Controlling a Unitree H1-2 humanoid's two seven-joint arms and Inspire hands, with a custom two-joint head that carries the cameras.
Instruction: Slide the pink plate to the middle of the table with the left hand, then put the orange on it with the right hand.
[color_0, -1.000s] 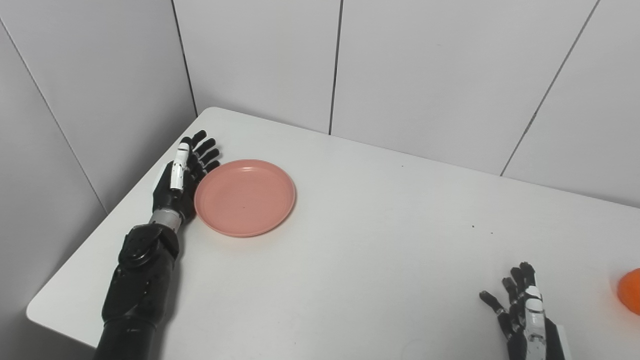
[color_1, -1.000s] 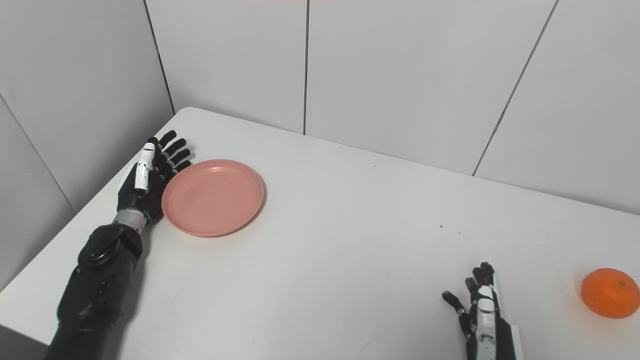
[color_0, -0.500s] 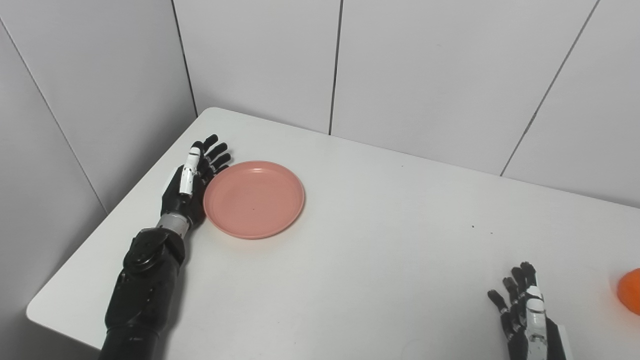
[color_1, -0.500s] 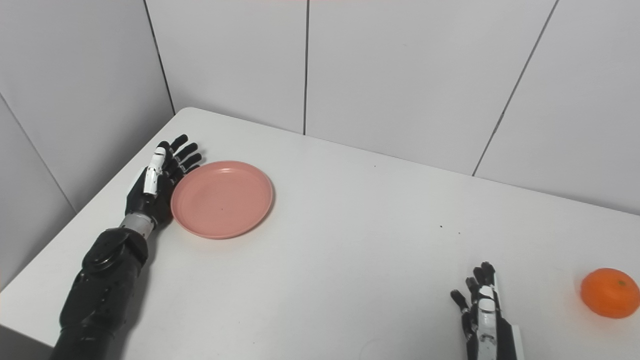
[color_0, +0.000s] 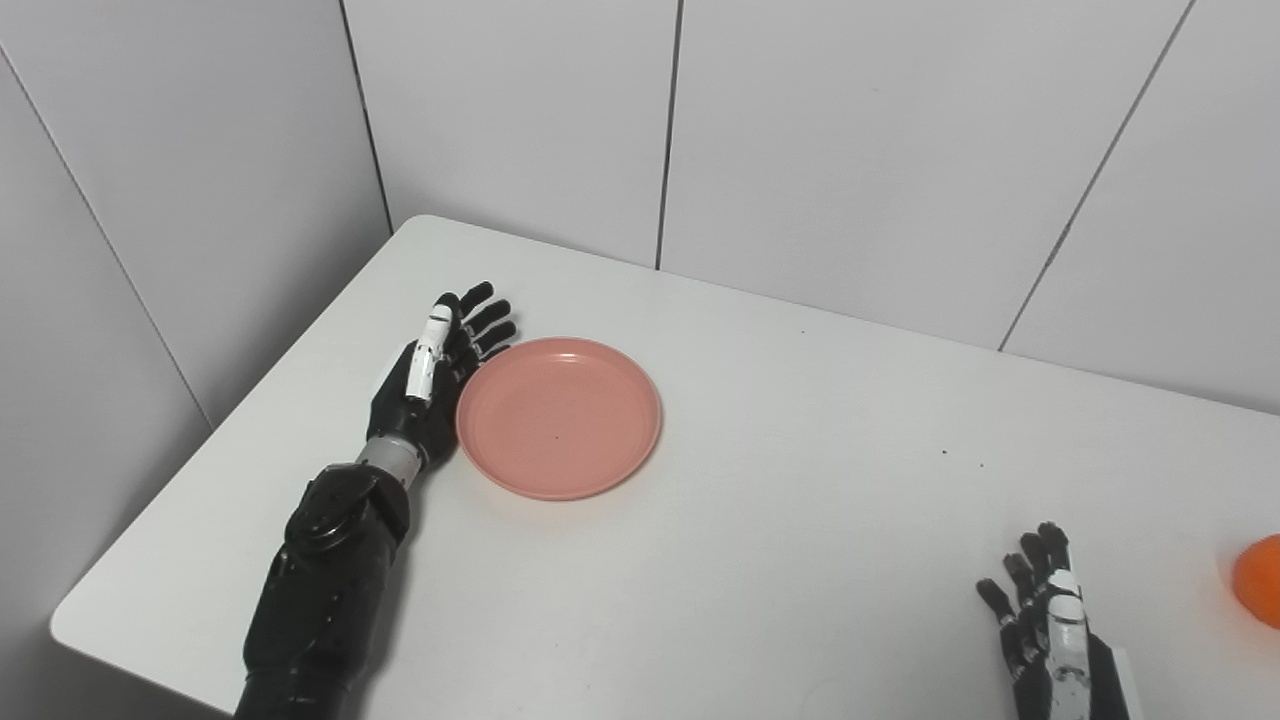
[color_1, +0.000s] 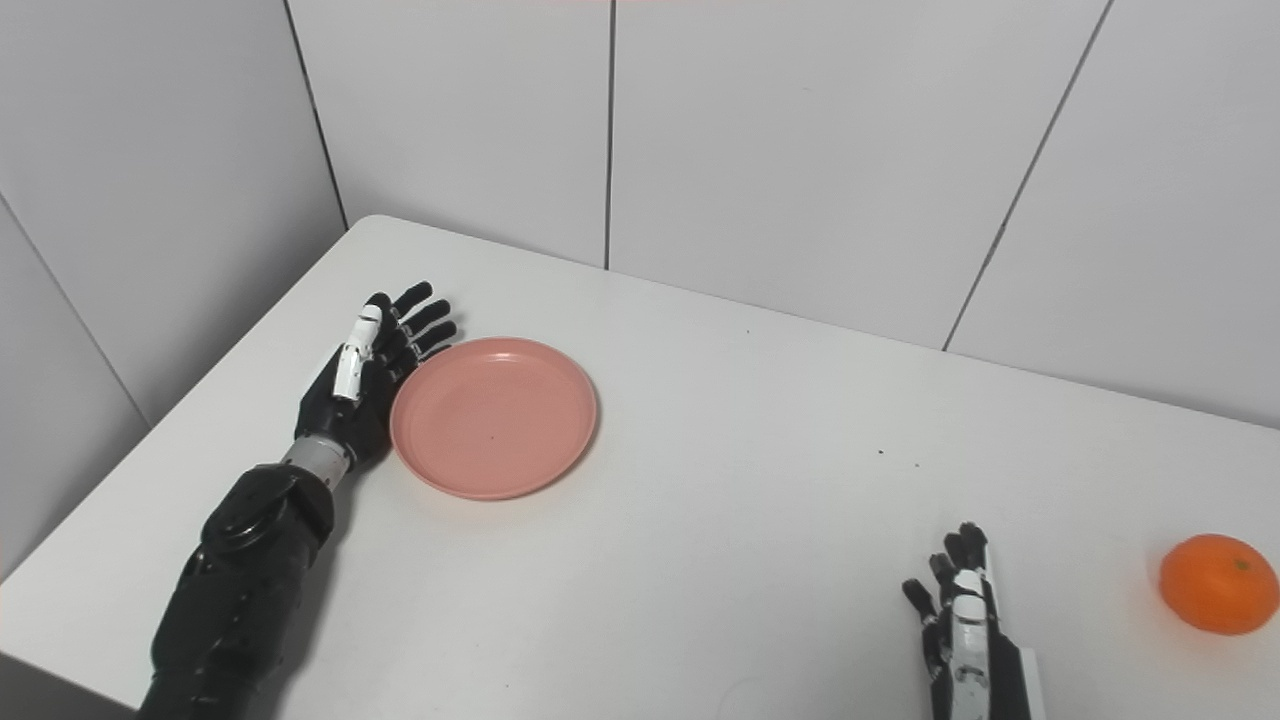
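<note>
The white table (color_1: 700, 480) spreads under both my arms. The pink plate (color_1: 494, 416) lies flat on its left part, empty. My left hand (color_1: 365, 375) stands on edge with fingers straight and spread, its palm pressed against the plate's left rim, holding nothing. My right hand (color_1: 960, 625) rests near the front edge, fingers apart, empty. The orange (color_1: 1219, 584) sits to its right, apart from it.
</note>
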